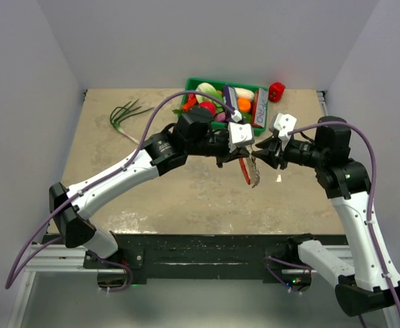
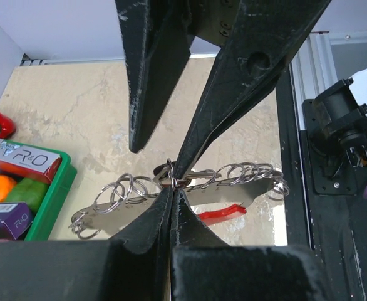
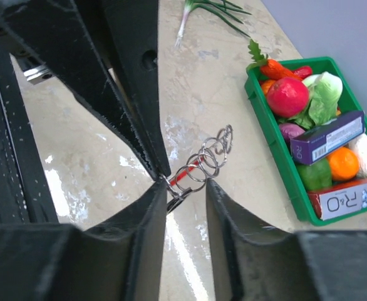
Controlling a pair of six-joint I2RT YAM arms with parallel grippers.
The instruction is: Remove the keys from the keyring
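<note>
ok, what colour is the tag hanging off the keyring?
Red. The tag shows best in the top external view.

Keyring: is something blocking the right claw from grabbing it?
Nothing visible is in the way. The right gripper is open right at the keyring, with no object between them. The left gripper pinches the keyring from the opposite side.

"R&O" on white box (image 2: 22, 158), green bin (image 2: 55, 200)

The whole bench (image 1: 133, 204) is seen from above the near edge; the green tray (image 1: 213, 81) is caught closer by both wrist views.
</note>
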